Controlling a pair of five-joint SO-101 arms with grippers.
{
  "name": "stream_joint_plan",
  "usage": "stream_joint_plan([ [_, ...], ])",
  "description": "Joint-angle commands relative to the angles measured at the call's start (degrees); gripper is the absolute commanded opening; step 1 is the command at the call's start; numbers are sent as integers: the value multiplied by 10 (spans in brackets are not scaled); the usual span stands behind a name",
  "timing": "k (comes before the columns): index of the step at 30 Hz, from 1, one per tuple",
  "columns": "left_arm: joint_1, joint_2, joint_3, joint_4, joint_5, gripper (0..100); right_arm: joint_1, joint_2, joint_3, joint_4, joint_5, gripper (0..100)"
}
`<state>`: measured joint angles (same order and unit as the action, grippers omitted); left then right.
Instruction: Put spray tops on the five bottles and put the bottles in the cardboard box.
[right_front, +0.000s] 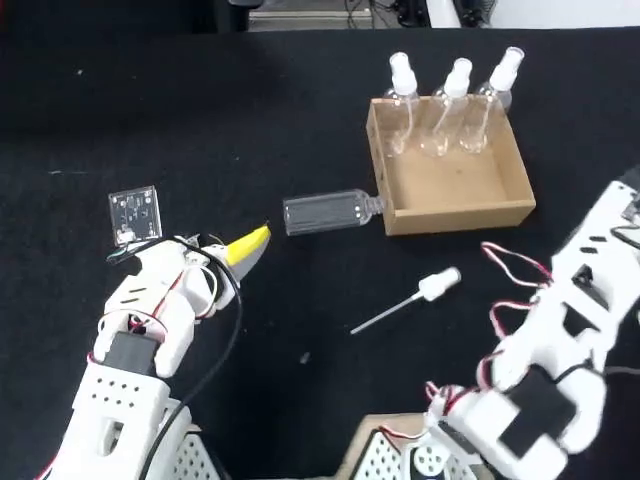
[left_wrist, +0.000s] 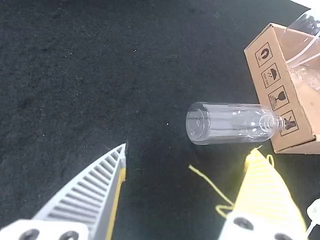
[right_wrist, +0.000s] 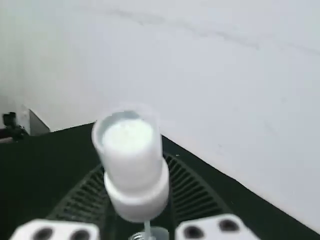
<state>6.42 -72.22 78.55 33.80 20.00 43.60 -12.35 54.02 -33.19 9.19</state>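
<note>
A clear bottle (right_front: 325, 212) without a top lies on its side, its neck touching the cardboard box (right_front: 460, 215). The same bottle (left_wrist: 227, 123) lies just beyond my open left gripper (left_wrist: 189, 150), beside the box (left_wrist: 280, 85). In the high view the left gripper (right_front: 250, 248) sits left of the bottle. Three bottles with spray tops (right_front: 455, 110) lean inside the box at its far wall. A loose spray top (right_front: 438, 284) lies on the table in front of the box. My right gripper (right_wrist: 135, 167) is shut on a white spray top (right_wrist: 131, 150), pointing up.
The table is covered in black cloth (right_front: 200, 120). A small square circuit board (right_front: 135, 213) lies near the left arm. The right arm (right_front: 560, 330) is folded at the front right. A pale wall (right_wrist: 225, 75) stands behind the raised spray top.
</note>
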Motion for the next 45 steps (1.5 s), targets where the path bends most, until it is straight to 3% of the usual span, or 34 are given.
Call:
stream_joint_plan([
  [1, 2, -10, -10, -14, 3, 346, -25, -85, -7, 75, 4, 11],
  [5, 2, -10, -10, -11, 3, 346, -9, -96, -28, 122, 4, 12],
  [13, 2, -10, -10, -11, 3, 346, 44, -89, -45, 121, 8, 12],
  [22, 2, -10, -10, -11, 3, 346, 82, 25, -88, 122, 4, 12],
  [26, 2, -10, -10, -13, 3, 346, 88, -3, -63, 162, 8, 12],
  [29, 3, -10, -10, -14, 3, 346, 84, -66, -53, 247, 8, 12],
  [34, 3, -10, -10, -12, 3, 346, 36, -181, -65, 481, 11, 12],
  [36, 3, -10, -10, -11, 3, 346, 10, -211, -73, 571, 46, 12],
  [41, 4, -10, -10, -10, 3, 346, -27, -210, -105, 753, 105, 12],
  [45, 7, -10, -10, -10, 3, 346, -45, -174, -117, 837, 133, 12],
])
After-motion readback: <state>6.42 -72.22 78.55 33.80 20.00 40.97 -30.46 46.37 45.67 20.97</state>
